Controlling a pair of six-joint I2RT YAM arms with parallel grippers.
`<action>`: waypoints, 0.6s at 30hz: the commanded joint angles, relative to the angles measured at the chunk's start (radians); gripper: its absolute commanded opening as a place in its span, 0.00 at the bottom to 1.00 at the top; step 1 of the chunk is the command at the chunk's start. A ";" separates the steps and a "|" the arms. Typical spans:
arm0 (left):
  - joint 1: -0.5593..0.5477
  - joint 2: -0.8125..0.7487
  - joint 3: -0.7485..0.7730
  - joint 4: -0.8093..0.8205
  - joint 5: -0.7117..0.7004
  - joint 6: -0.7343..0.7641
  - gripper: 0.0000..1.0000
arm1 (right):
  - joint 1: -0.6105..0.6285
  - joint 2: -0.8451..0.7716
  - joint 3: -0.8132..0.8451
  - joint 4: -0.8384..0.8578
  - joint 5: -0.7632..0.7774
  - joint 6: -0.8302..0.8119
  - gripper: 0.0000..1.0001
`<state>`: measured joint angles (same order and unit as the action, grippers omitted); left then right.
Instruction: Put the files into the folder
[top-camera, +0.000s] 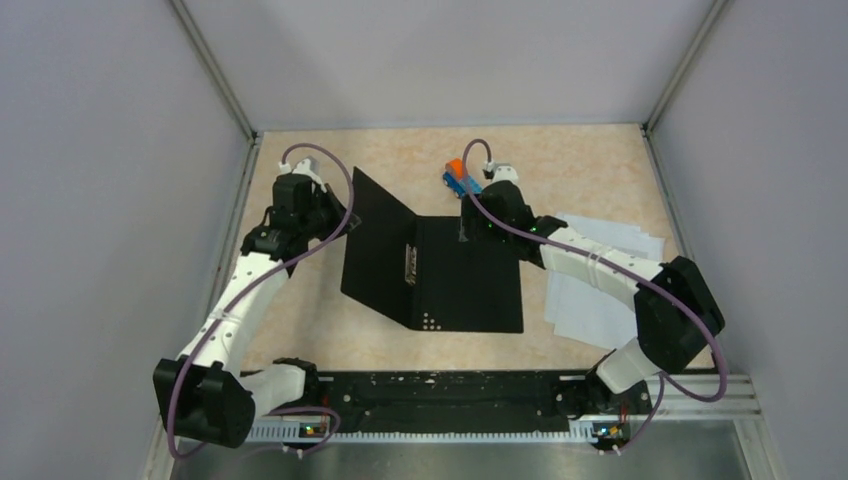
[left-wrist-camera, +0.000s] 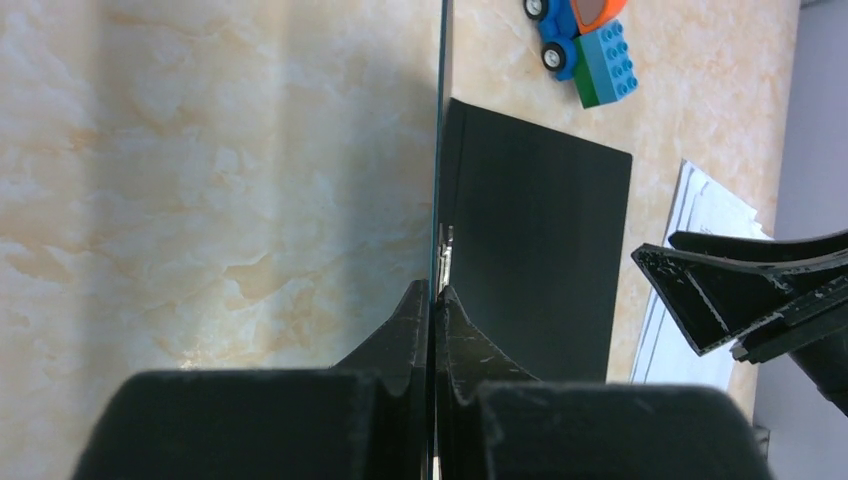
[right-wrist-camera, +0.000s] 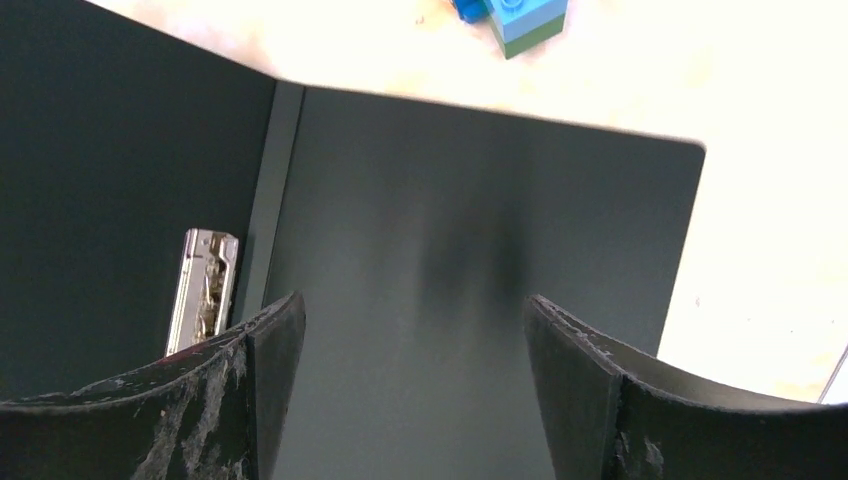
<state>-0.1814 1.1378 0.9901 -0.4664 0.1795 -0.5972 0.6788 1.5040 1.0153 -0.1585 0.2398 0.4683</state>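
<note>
Two pincers at one open folder, with the files apart at the right edge.
The folder (top-camera: 470, 285) lies black side up in the middle of the surface (top-camera: 600, 170), its right panel flat and its left cover tilted up. The left pincer (left-wrist-camera: 432, 295) is clenched on that raised cover's outer edge, the thin board squeezed between its jaws. The right pincer (right-wrist-camera: 415, 320) hangs released, jaws wide apart, above the flat panel's far edge, near the truck (top-camera: 460, 180). A metal clip (right-wrist-camera: 203, 290) sits by the spine. The files (top-camera: 585, 310) lie fanned by the surface's right edge, just beside the folder.
</note>
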 joint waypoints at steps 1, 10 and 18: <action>0.002 -0.024 -0.048 0.140 -0.068 -0.045 0.00 | -0.017 0.036 0.081 -0.019 -0.057 0.004 0.79; 0.003 -0.007 0.055 -0.037 -0.319 0.076 0.45 | -0.018 0.051 0.067 -0.065 -0.089 0.011 0.78; 0.003 0.029 0.096 -0.073 -0.308 0.108 0.51 | -0.017 0.062 0.029 -0.058 -0.107 0.020 0.78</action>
<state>-0.1795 1.1465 1.0344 -0.5121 -0.0990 -0.5220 0.6651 1.5578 1.0546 -0.2256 0.1421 0.4759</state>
